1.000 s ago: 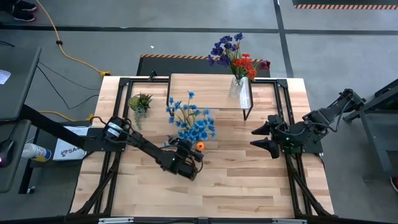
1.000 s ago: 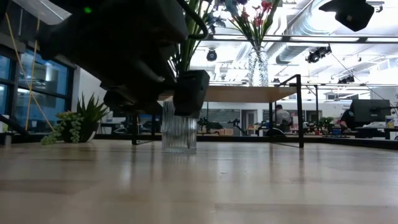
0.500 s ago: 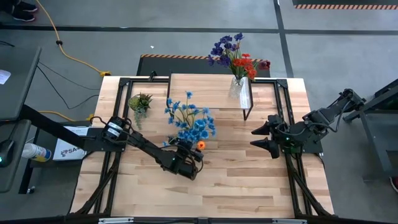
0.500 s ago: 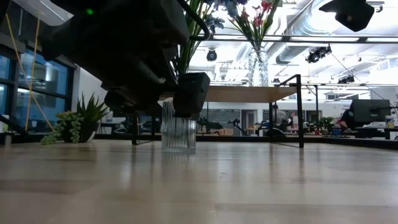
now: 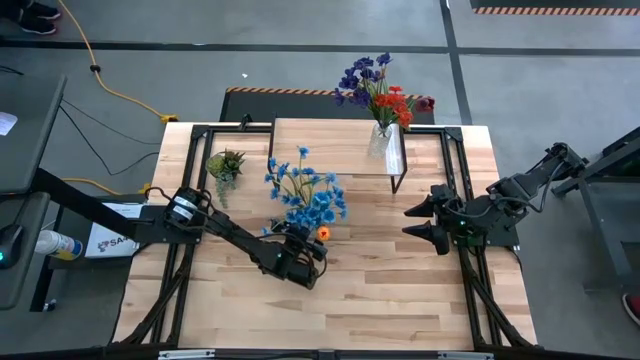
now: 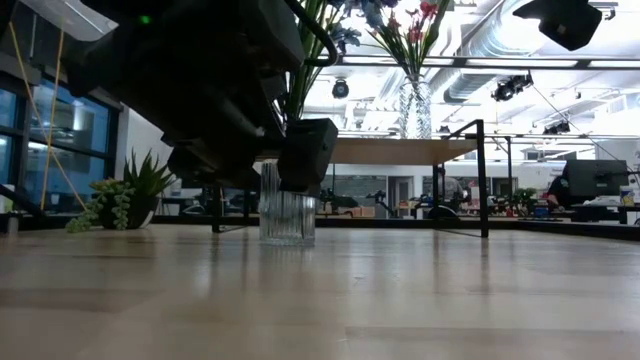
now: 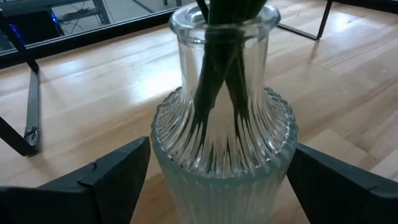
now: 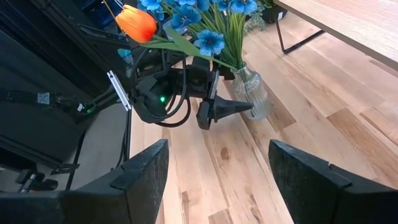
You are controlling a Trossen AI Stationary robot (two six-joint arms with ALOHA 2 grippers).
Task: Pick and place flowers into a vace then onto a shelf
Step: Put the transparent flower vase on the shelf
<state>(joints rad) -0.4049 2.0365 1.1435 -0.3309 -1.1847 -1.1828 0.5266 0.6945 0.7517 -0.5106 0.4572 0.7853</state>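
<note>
Progress midway: red and purple flowers (image 5: 378, 92) stand in a vase on the shelf (image 5: 330, 145); blue flowers (image 5: 308, 195) sit in a ribbed glass vase (image 7: 222, 149) on the tabletop, flanked ungripped by the wide-open left gripper (image 5: 300, 262). Right gripper (image 5: 420, 220) waits open, empty.

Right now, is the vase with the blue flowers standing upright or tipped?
Upright. The ribbed glass vase stands flat on the tabletop, stems rising straight from its neck, between the open left gripper's fingers.
</note>
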